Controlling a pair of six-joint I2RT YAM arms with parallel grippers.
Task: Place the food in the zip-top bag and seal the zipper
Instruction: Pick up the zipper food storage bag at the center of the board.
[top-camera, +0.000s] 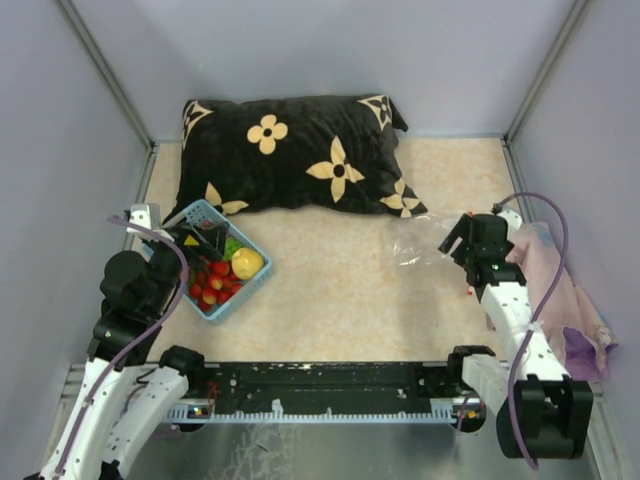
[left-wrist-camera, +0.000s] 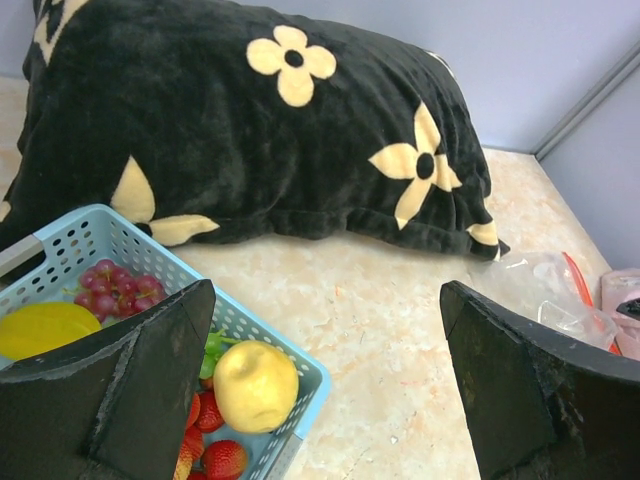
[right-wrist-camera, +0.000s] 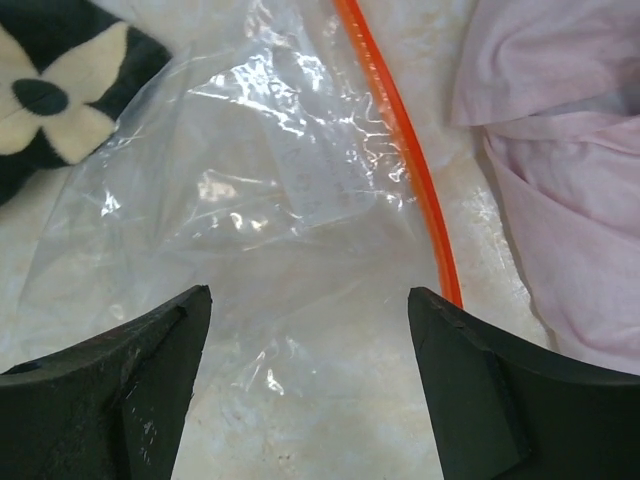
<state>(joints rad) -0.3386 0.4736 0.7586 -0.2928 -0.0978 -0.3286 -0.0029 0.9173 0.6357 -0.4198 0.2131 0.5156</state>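
Observation:
The food lies in a light blue basket (top-camera: 252, 283) at the left: red strawberries (top-camera: 213, 285), a yellow pear-like fruit (top-camera: 247, 263) and green grapes (top-camera: 232, 247). The left wrist view shows the yellow fruit (left-wrist-camera: 255, 385), strawberries (left-wrist-camera: 225, 458), purple grapes (left-wrist-camera: 115, 290) and a yellow fruit (left-wrist-camera: 45, 328). My left gripper (left-wrist-camera: 325, 385) is open above the basket's back-left part. The clear zip-top bag (top-camera: 420, 240) lies flat at the right, empty. Its orange zipper (right-wrist-camera: 405, 150) runs along its right edge. My right gripper (right-wrist-camera: 310, 375) is open just above the bag (right-wrist-camera: 260, 170).
A black pillow (top-camera: 295, 155) with cream flowers lies across the back. A pink cloth (top-camera: 560, 295) lies at the right wall, next to the bag's zipper edge (right-wrist-camera: 560, 150). Grey walls enclose the table on three sides.

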